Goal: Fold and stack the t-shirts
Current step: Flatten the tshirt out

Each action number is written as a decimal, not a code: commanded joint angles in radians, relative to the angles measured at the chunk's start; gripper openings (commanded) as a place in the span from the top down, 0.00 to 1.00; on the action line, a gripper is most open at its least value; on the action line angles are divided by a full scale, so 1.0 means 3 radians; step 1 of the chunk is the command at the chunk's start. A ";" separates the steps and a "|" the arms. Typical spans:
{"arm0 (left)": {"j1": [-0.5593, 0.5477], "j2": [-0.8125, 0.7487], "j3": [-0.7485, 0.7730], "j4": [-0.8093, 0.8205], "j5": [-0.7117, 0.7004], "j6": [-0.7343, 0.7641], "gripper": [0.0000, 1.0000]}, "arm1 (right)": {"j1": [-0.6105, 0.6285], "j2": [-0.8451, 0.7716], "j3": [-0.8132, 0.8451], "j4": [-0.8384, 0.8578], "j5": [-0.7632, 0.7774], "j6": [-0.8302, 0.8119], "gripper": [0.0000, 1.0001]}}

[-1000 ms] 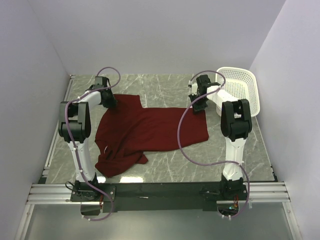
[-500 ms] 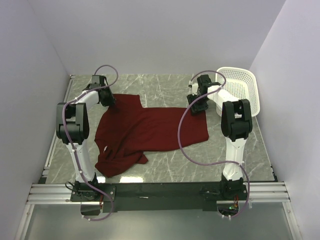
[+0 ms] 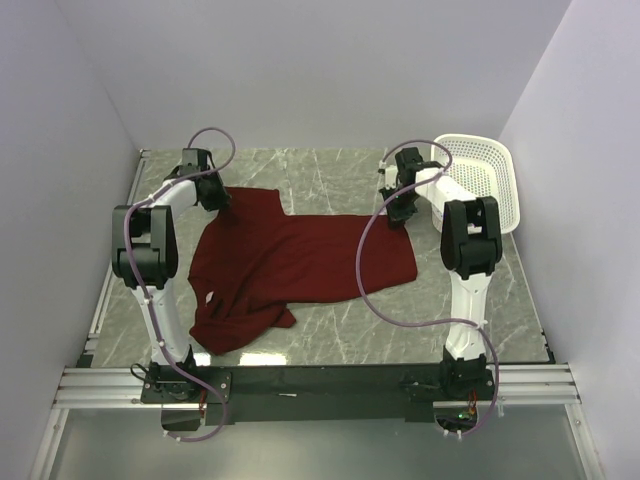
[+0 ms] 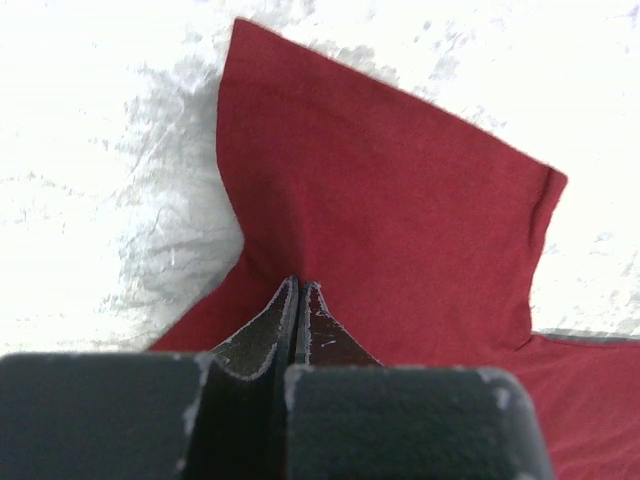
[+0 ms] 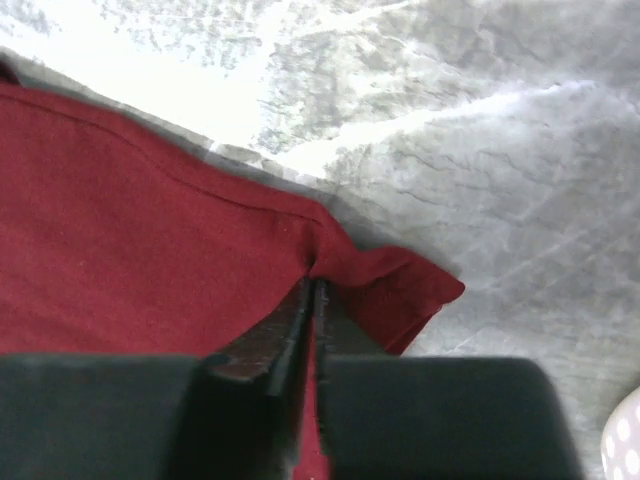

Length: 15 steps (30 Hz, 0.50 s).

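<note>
Top view: t-shirt [image 3: 300,265] lying mid-worktop [image 3: 340,180], near-left part bunched; likely to drag askew if lifted unevenly.
Left wrist: left pincer [image 4: 298,285] closed tight on cloth edge beside sleeve; thin bite, could slip.
Right wrist: right pincer [image 5: 313,285] pinched narrow on far-right corner; shallow hold, may release.

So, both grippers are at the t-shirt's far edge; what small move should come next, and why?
Probably lift both together a little. The left gripper and right gripper are each shut on the t-shirt, whose near part lies bunched on the table; raising it should let it hang flat.
</note>
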 commanded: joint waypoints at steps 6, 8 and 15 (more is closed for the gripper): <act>0.0103 0.0168 0.0429 0.0031 0.0031 -0.0042 0.99 | -0.0060 0.0000 0.0404 -0.0044 -0.0047 -0.0056 1.00; 0.0133 0.0224 0.0536 0.0056 0.0011 -0.0083 0.99 | -0.0061 -0.0005 0.0548 0.0033 0.0096 -0.0026 1.00; 0.0225 0.0515 0.1256 0.0256 -0.0137 -0.0456 0.99 | -0.0061 0.0275 0.1676 0.0324 0.0454 0.0235 1.00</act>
